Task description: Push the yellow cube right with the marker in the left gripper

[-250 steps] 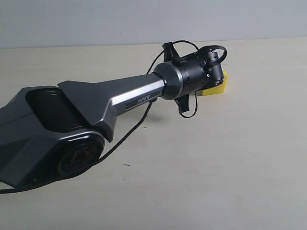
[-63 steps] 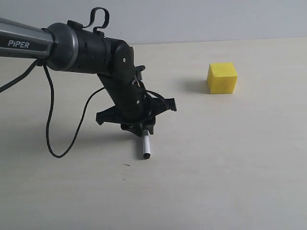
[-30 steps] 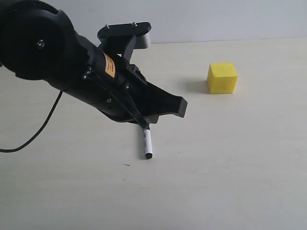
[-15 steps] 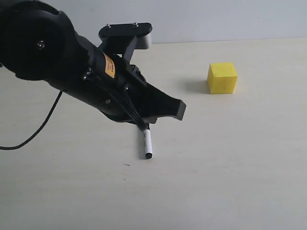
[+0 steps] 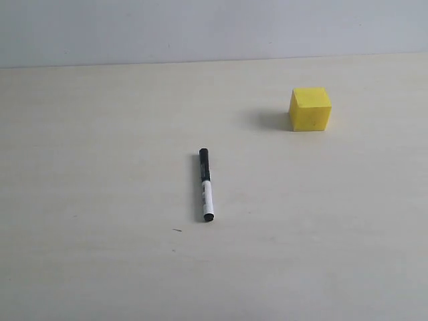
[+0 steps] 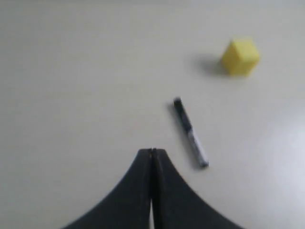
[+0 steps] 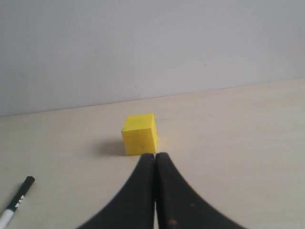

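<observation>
Marker point(image 5: 205, 185): slim pen, white barrel, black cap, lying flat on the pale counter point(image 5: 100, 200), unheld.
Yellow cube point(image 5: 310, 110): small matte block, well apart from the pen.
Left end effector point(image 6: 152, 152): black jaws pressed together, empty; seemingly above the counter, view blurred.
Right end effector point(image 7: 155, 156): jaws pressed together, empty, facing the cube.

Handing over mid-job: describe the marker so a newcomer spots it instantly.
On the pale table, find the yellow cube near the back wall. The marker lies flat to its left and nearer the camera, touching nothing. It is the only slim black-and-white stick in sight.
</observation>
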Controlling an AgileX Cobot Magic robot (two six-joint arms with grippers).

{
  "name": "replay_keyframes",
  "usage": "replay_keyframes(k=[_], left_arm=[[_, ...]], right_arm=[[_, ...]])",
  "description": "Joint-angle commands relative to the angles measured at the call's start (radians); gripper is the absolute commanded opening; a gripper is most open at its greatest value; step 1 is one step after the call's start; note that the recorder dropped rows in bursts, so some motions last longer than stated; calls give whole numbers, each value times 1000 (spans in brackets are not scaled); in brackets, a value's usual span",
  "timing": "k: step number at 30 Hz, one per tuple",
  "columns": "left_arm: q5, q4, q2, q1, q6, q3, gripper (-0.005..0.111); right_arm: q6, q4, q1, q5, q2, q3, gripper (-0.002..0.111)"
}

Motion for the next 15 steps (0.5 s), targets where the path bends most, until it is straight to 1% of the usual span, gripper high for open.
replay_keyframes(k=[1, 3, 6, 9, 11, 12, 13, 14, 15], left_arm=[[-270, 20, -322, 158, -34, 173, 0], [-431, 41, -402, 224, -30, 278, 0], [-649, 107, -446, 289, -30, 442, 0], [-775, 136, -467, 331, -27, 570, 0], [-834, 136, -489, 357, -27, 641, 0], [-857, 134, -509, 372, -34, 649, 0], [-824, 132, -535, 390, -43, 649, 0], [-757, 130, -560, 405, -65, 649, 0], [-729, 130, -562, 422, -77, 649, 0]], right_arm=[[-4, -3, -3, -4, -6, 4, 0], [-4, -3, -3, -4, -6, 4, 0], [-4, -3, -3, -4, -6, 4, 0], [-4, -3, -3, -4, -6, 4, 0], [-4, -3, -3, -4, -6, 4, 0], [-4, -3, -3, -4, -6, 4, 0], [-4, -3, -3, -4, -6, 4, 0], [-4, -3, -3, -4, -6, 4, 0], [-4, -3, -3, -4, -6, 4, 0]])
